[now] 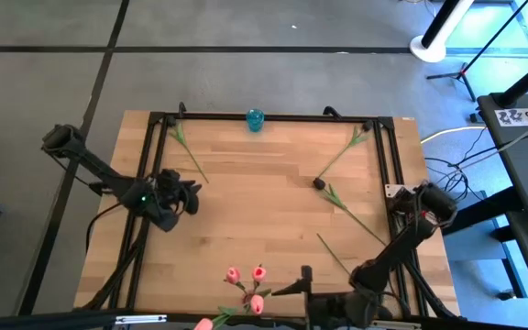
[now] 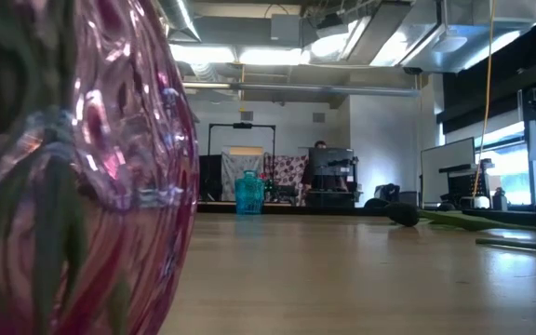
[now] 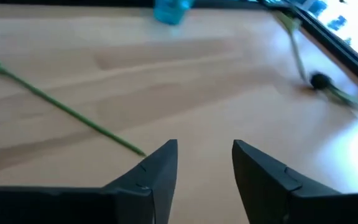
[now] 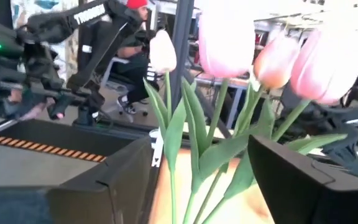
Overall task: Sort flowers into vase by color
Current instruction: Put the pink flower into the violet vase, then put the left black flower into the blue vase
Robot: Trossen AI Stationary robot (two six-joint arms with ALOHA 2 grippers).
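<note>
Several pink-headed flowers [image 1: 257,302] stand upright in a pink glass vase [image 2: 73,186] at the table's near edge. My right gripper [image 4: 201,155] is open and level, its fingers on either side of their stems [image 4: 194,168]; in the high view this right gripper [image 1: 299,280] is just right of the heads. A small blue vase [image 1: 256,119] stands at the far edge. A dark-headed flower [image 1: 320,182] and other green stems [image 1: 356,218] lie flat on the right half, and one stem [image 1: 189,156] lies far left. My left gripper [image 3: 205,149] hovers open above the stem's near end.
A black metal frame [image 1: 273,115] runs along the table's far and side edges. The middle of the wooden table [image 1: 264,202] is bare wood. A loose stem [image 1: 333,252] lies near my right arm. Behind the table are stands, monitors and a person seated far off.
</note>
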